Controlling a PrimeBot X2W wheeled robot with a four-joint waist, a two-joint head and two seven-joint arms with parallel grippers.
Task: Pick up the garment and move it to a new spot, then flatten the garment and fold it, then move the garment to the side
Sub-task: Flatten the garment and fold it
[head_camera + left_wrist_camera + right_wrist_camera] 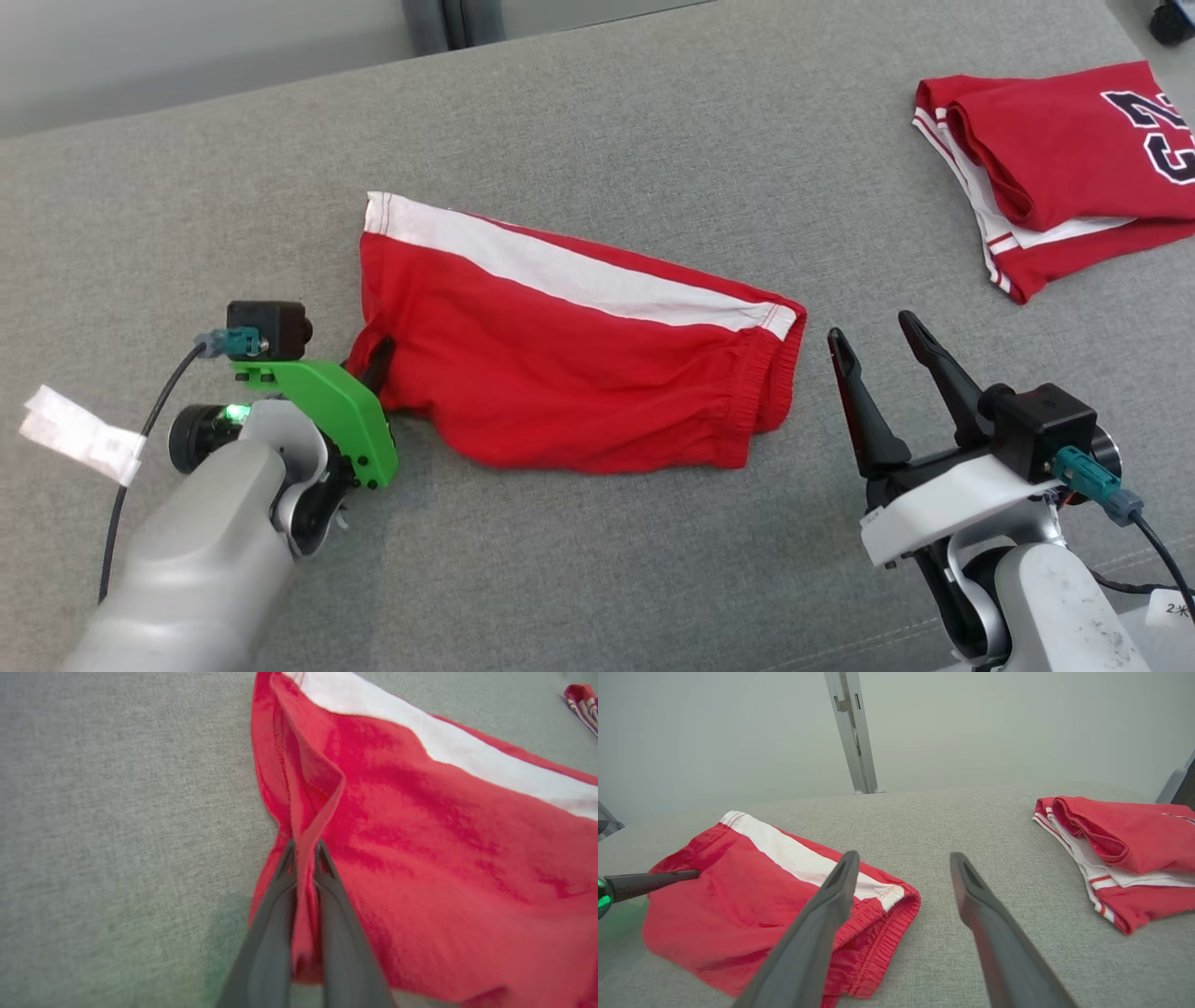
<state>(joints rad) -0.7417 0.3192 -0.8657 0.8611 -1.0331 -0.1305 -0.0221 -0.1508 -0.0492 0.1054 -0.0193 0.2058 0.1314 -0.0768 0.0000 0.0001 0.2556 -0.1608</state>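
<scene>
Found red cloth shorts with a white side stripe [560,373] lying on the grey fabric-covered desk [653,140], left hem pinched in the closed left gripper [304,848], right gripper [870,329] spread wide and empty just beside the opposite end.

our left forearm [187,560] reaches in from the near left corner of the grey table [597,579], its green-bracketed wrist [327,411] held low. our left gripper [378,357] is pinched tight, both fingers [271,933] pressed on a fold of the red shorts [560,373]. our right gripper [870,329] sits by the near right edge, spread wide, holding nothing, tips toward the far edge.
</scene>
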